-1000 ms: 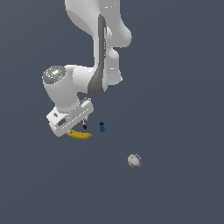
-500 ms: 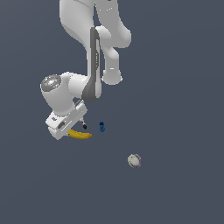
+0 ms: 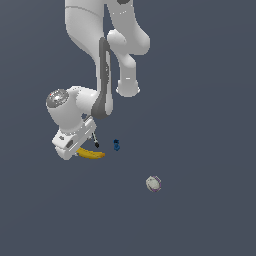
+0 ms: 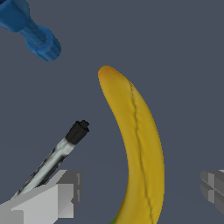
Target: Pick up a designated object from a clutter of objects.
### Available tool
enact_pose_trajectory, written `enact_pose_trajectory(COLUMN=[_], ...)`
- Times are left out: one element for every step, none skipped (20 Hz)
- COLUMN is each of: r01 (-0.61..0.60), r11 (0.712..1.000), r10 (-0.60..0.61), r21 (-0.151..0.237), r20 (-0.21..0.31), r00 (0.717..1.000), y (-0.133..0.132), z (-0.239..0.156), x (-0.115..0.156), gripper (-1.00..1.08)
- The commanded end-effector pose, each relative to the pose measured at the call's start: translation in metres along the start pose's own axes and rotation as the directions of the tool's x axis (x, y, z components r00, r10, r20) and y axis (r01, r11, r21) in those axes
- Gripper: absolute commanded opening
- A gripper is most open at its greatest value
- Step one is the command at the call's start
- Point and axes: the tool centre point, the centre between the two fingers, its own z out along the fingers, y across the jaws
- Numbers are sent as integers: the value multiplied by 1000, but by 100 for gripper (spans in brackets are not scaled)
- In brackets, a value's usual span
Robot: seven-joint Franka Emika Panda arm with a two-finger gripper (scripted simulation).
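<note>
My pincer (image 4: 140,192) hangs open astride the banana (image 4: 135,144).
It lies flat on the counter (image 3: 200,100) between my fingertips (image 4: 65,194); it looks light, firm and smooth-skinned, so I'd pinch its thick middle, clear of the black-and-silver tool (image 4: 54,157).

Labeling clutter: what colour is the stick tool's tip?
Black tip on the thin silver stick tool; clearest in the wrist view.
</note>
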Motion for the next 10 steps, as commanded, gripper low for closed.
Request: enact_pose_trajectory(r01=[8, 8, 5, 5, 5, 5, 5, 6, 6, 6], r11=[1000, 1000, 1000, 1000, 1000, 1000, 1000, 1000, 1000, 1000], r10=[-8, -8, -5, -5, -5, -5, -5, -6, -6, -6], r21=[-1, -1, 0, 0, 0, 0, 0, 0, 0, 0], r20=[0, 0, 0, 0, 0, 0, 0, 0, 0, 0], r00=[1000, 1000, 1000, 1000, 1000, 1000, 1000, 1000, 1000, 1000], y=[0, 0, 0, 0, 0, 0, 0, 0, 0, -1], z=[2, 2, 1, 1, 3, 4, 7, 9, 13, 17], x=[-1, -2, -1, -1, -1, -1, -1, -1, -1, -1], gripper=[100, 100, 100, 100, 100, 100, 100, 100, 100, 100])
